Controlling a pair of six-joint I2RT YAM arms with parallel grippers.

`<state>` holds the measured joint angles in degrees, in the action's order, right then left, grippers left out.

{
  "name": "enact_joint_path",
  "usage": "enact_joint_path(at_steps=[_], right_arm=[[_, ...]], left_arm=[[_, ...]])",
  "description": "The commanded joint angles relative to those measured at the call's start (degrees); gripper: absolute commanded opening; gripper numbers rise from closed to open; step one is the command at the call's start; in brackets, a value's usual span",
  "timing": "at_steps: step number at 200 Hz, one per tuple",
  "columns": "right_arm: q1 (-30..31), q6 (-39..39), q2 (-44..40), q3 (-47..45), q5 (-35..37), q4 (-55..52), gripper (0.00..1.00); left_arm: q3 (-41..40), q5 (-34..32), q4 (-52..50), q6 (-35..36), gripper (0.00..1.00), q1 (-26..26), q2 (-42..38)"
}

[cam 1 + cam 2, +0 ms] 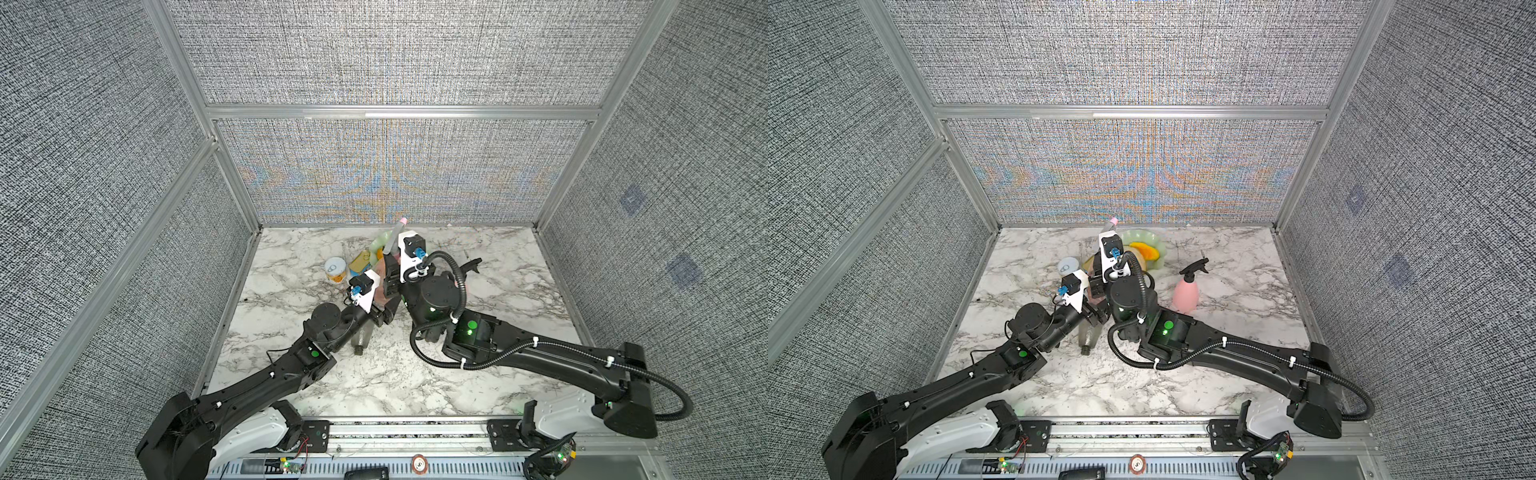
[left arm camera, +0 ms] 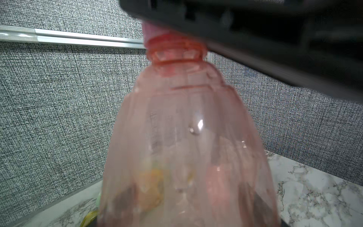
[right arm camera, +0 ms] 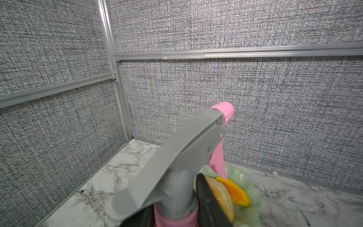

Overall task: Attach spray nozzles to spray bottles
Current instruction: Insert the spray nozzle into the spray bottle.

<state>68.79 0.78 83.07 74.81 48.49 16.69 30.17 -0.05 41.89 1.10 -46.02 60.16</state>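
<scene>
- In the top right view, one of the three pairings looks finished. The opaque pink bottle (image 1: 1185,293) stands upright on the right of the table (image 1: 1225,374) with the black nozzle (image 1: 1194,266) on its neck.
- In a top view, the smoky grey bottle (image 1: 360,337) lies on its side, partly under the left arm. Its bare neck points toward the near edge. A pale nozzle is in sight, in the right gripper.
- At the table's middle, the left gripper (image 1: 384,312) and right gripper (image 1: 392,279) meet at the clear pink bottle (image 1: 384,296). The left jaws appear clamped on its lower body.
- Left wrist view: the clear pink bottle fills the frame, with its long axis upright and its neck on top. The threads are bare and a pink collar sits just above the mouth, so I judge this nozzle not yet screwed on.
- Right wrist view: the right jaws are clamped on the collar of the grey-and-pink nozzle (image 3: 186,149). Its long head slants upward, with the pink tip aimed at the back wall. The trigger hangs over a green plate (image 3: 253,188).
</scene>
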Motion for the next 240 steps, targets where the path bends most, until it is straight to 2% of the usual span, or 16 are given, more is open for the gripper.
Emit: enact_joint_path(at_steps=[1,78,106,133,177,192,212,240], right_arm=[[1.33,-1.32,0.80,1.26,0.72,-8.64,0.32],[2.75,-2.56,-3.43,4.63,-6.02,-8.97,0.46],[3.40,-2.58,-4.52,4.18,-7.63,-9.68,0.47],[3.38,0.03,-7.17,3.20,-12.62,-15.86,0.54],[1.85,2.92,-14.42,0.44,-19.97,-27.92,0.58],[-1.00,3.80,-16.59,0.46,-26.48,-31.86,0.59],[-7.53,3.71,-18.77,2.01,-39.42,-36.52,0.61],[-18.14,0.43,-20.40,5.30,-58.56,-41.39,0.73]], left_arm=[[0.84,-3.34,10.45,0.76,0.75,0.09,-0.56],[-0.12,0.03,12.34,0.90,0.75,0.05,-1.10],[-0.47,-0.01,12.69,0.90,0.75,0.04,-1.45],[-0.46,0.12,12.61,1.01,0.75,0.03,-1.56],[-0.01,2.58,12.08,0.17,0.75,0.05,-0.54],[0.15,3.69,11.91,-0.27,0.75,0.05,-0.23],[0.51,5.87,11.15,-0.80,0.75,0.03,-0.05],[0.91,8.10,10.48,-2.46,0.75,0.04,0.07]])
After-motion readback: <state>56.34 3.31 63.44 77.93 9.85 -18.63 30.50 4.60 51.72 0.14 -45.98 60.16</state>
